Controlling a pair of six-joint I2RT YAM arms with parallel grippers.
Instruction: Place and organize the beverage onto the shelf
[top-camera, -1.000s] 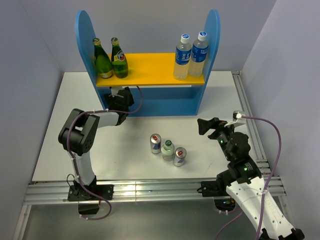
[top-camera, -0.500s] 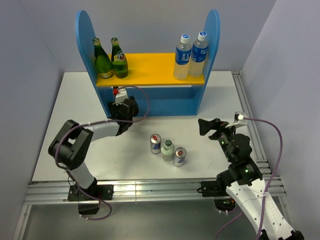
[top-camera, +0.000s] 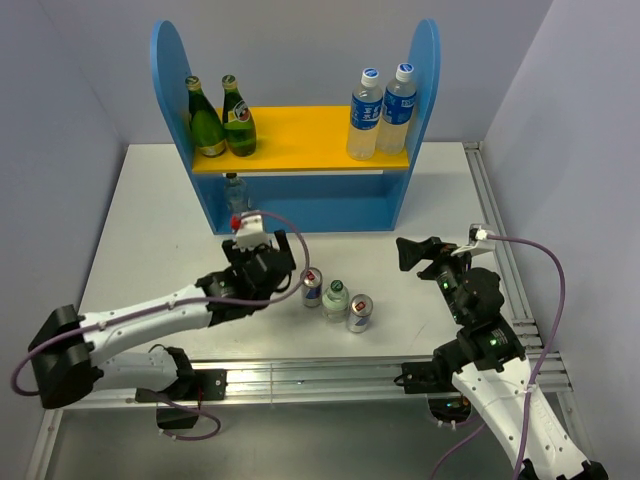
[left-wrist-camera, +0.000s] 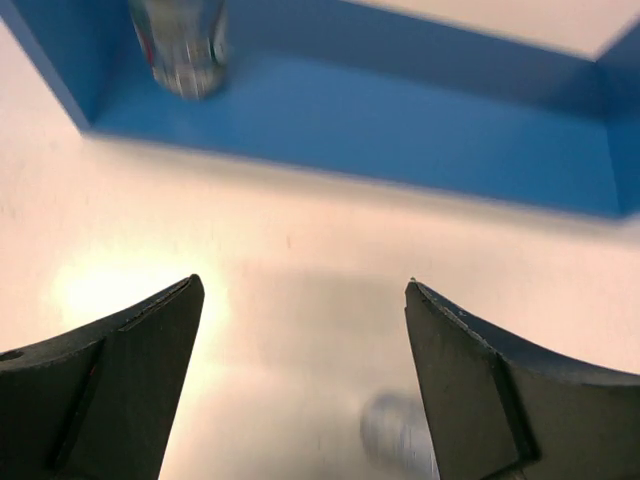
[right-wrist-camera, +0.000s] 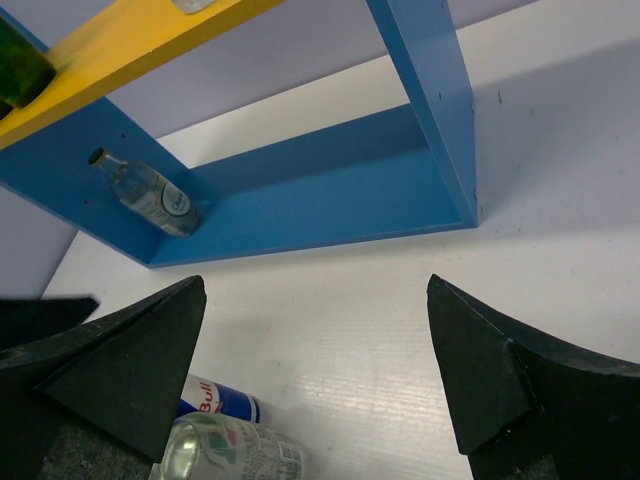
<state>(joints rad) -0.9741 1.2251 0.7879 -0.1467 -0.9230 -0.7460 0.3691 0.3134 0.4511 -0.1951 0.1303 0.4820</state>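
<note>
Since the earlier frames, the left claw (left-wrist-camera: 302, 282) has withdrawn from the lower level of the shelf (top-camera: 165, 70) toward the middle of the top view. The left arm now stretches low from the lower left corner. The right claw (right-wrist-camera: 316, 280) has stayed at centre right.

**Left claw.** The fingers are spread wide with nothing between them. In the left wrist view it faces the open lower level of the shelf. A small grey shape at the bottom of that view is too blurred to identify.

**Right claw.** The fingers are spread wide and hold nothing. It hangs over the tabletop (top-camera: 150, 220), apart from the drinks.

**Shelf, lower level.**
- One short clear bottle (top-camera: 236, 192) stands upright at the left end, just beside the left side panel.
- It is clear of both claws.

**Shelf, yellow board (top-camera: 300, 135).**
- Two dark green bottles (top-camera: 207, 120) stand side by side at the left end.
- Two tall clear bottles with blue caps (top-camera: 366, 115) stand side by side at the right end.

**Tabletop, centre of the top view.**
- Three drinks stand in a short diagonal row, each just beside the next.
- First is a can (top-camera: 312, 287) at the upper left of the row, near the left claw.
- A second short clear bottle with a green label (top-camera: 336, 300) stands in the middle.
- Another can (top-camera: 359, 313) stands at the lower right.
- All three are well apart from the shelf.
</note>
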